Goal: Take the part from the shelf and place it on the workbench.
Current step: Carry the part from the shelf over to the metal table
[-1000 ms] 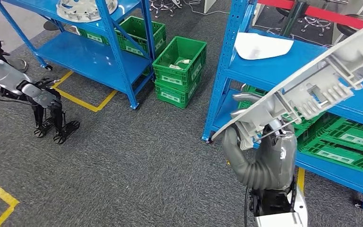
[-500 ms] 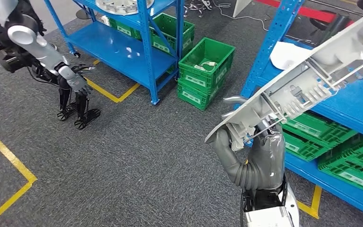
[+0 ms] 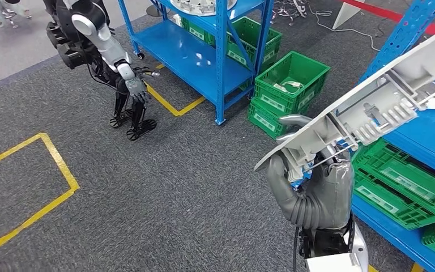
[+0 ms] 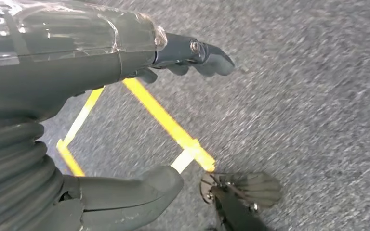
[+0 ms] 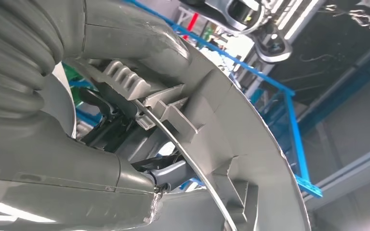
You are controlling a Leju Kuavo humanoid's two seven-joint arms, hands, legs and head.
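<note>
Right hand [image 3: 311,181] low and right of centre in the head view, gripping one long grey moulded part [image 3: 374,102] at its lower end; thumb curled over the rim, part slanting from mid-frame up to the upper right corner, ribs and clips facing down. Same grip in the right wrist view: right hand [image 5: 77,120] wrapped round the curved grey part [image 5: 231,134], fingers mostly hidden behind it. Left hand [image 3: 136,88] out of the head view; in the left wrist view the left hand [image 4: 125,96] empty, thumb and dark fingers spread over grey carpet [image 4: 318,96]. Two blue shelves: one blue shelf [image 3: 215,56] at top centre with a round white part [image 3: 201,5] on its upper level, another blue shelf [image 3: 425,130] at right, behind the held part. Two stacked green crates [image 3: 289,85] on the floor between the shelves, more green crates [image 3: 396,181] under the right shelf, number not clear. Yellow floor lines [image 3: 45,187] at lower left.
</note>
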